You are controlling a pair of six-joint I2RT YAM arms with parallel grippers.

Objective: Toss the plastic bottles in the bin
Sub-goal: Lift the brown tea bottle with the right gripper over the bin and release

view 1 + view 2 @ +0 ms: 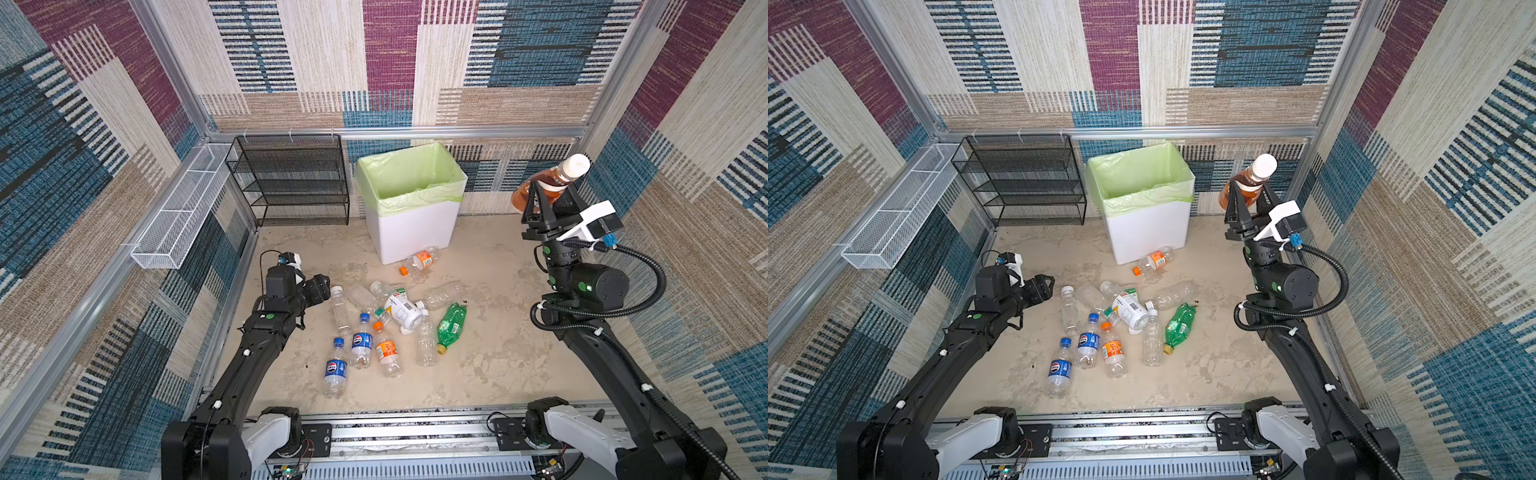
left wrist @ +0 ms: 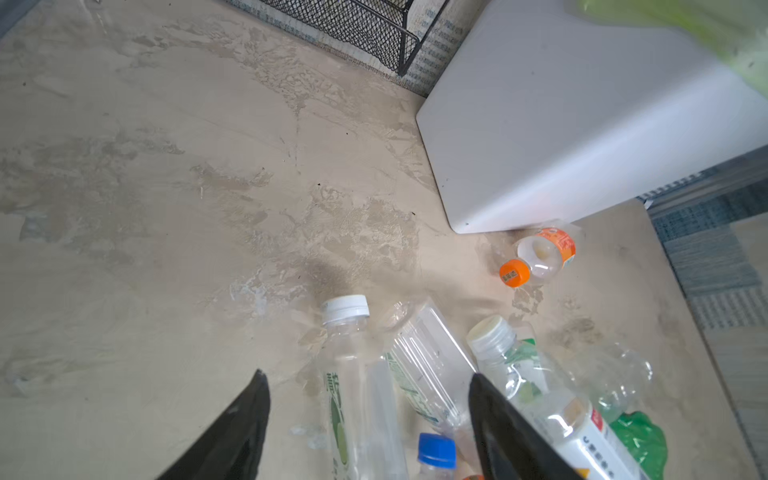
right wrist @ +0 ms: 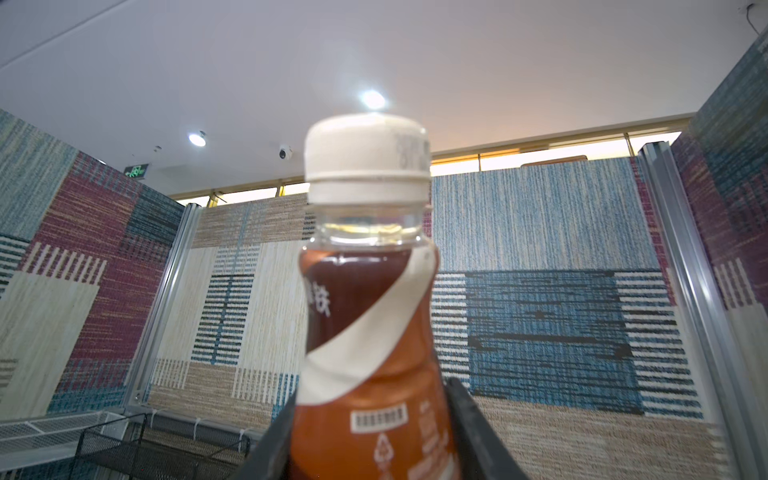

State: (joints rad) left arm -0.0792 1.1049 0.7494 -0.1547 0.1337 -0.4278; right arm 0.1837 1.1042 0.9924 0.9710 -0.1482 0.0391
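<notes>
Brown-labelled bottle point(image 3: 365, 332) was clamped between the right gripper point(image 1: 555, 190) fingers, cap above the tips. The bin point(image 1: 411, 232) stood well off to their side. The left gripper point(image 2: 366, 376) hung spread and empty, with a clear white-capped bottle point(image 2: 349, 340) just beyond its tips among the scattered plastic bottles point(image 1: 361, 340).

Bin point(image 1: 415, 237) mouth: open, nothing over it. Black mesh rack point(image 1: 291, 183) just left of bin, narrow gap. Orange-capped bottle point(image 1: 420, 261) lying at bin's front foot. Bottle pile point(image 1: 386, 320) crowds mid-floor, bottles touching, some overlapping. Floor point(image 1: 519, 340) right of pile: bare. Brown bottle point(image 1: 563, 174), clamped in right gripper point(image 1: 555, 189), raised right of bin; air between clear. White mesh basket point(image 1: 174, 220) on left wall, above floor.
</notes>
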